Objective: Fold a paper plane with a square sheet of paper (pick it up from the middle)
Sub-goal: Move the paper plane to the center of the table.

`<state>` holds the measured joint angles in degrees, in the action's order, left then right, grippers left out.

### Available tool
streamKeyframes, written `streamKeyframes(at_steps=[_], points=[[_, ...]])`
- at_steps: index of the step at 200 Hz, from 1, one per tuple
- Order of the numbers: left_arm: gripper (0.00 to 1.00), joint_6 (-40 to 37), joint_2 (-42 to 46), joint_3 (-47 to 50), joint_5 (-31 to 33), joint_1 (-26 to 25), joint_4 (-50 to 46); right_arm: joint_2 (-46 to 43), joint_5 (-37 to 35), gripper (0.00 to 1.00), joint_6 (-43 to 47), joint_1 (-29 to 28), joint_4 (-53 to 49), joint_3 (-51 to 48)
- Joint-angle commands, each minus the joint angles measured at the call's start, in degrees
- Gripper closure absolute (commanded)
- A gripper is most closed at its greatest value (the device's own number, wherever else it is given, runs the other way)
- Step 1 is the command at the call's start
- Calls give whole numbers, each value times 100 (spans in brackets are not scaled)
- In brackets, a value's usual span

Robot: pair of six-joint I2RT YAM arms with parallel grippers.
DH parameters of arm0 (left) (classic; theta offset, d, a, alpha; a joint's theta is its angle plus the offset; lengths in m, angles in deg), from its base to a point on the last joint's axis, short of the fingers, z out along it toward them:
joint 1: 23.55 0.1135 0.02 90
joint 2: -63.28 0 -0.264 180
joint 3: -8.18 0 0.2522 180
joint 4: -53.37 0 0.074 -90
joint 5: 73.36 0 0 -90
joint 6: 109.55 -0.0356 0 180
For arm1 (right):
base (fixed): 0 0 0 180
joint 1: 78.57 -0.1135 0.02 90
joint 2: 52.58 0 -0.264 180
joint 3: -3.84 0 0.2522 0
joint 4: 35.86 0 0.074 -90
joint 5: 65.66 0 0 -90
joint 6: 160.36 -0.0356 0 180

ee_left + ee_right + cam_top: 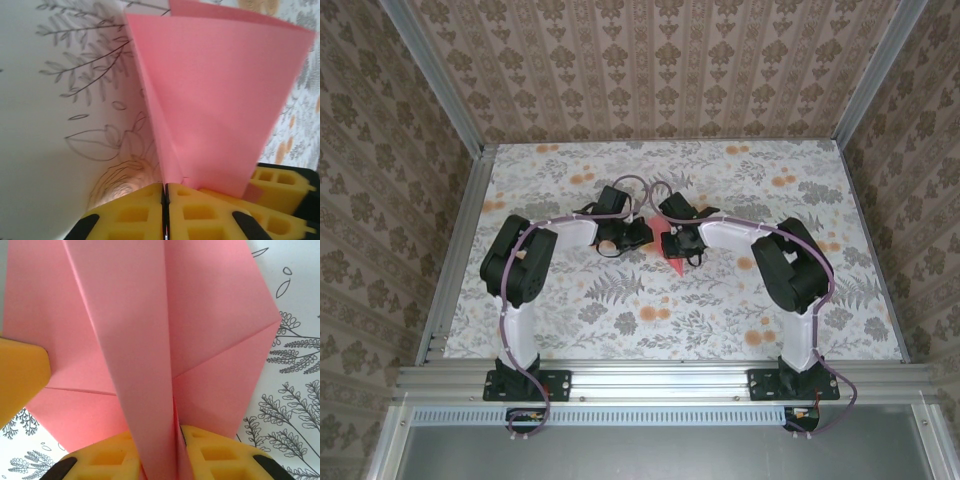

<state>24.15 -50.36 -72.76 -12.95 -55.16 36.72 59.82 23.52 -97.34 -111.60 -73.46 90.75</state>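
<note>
Near the middle of the flower-printed table, the folded pink paper sits between the two grippers, its point toward the near edge. The right gripper has the paper's centre fold between its part-open yellow fingers. Just left of it, the left gripper has its fingers pressed together on the paper's edge.

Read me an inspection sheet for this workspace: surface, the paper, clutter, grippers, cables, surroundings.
Surface: floral-print table cover, lying flat.
Job's things: pink paper, folded with several creases, at mid-table between the two grippers.
Clutter: nothing seen.
Grippers: left gripper shut on the pink paper at a folded edge; right gripper part open around its centre flap.
Cables: purple cables run along both arms and loop near the wrists.
Surroundings: patterned walls; aluminium frame at the near edge.
</note>
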Motion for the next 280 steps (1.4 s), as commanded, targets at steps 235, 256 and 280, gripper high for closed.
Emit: streamKeyframes(at_steps=[235, 256, 280], points=[[27, 179, 2196, 1584, 1424, 1342, -1125, 282, -1553, 83, -184, -678, -251, 150], [26, 169, 2204, 1582, 1450, 1342, -1136, 311, -1570, 83, -237, -710, -154, 63], [24, 174, 2243, 1585, 1529, 1347, -1191, 361, -1578, 80, -310, -737, 9, -81]])
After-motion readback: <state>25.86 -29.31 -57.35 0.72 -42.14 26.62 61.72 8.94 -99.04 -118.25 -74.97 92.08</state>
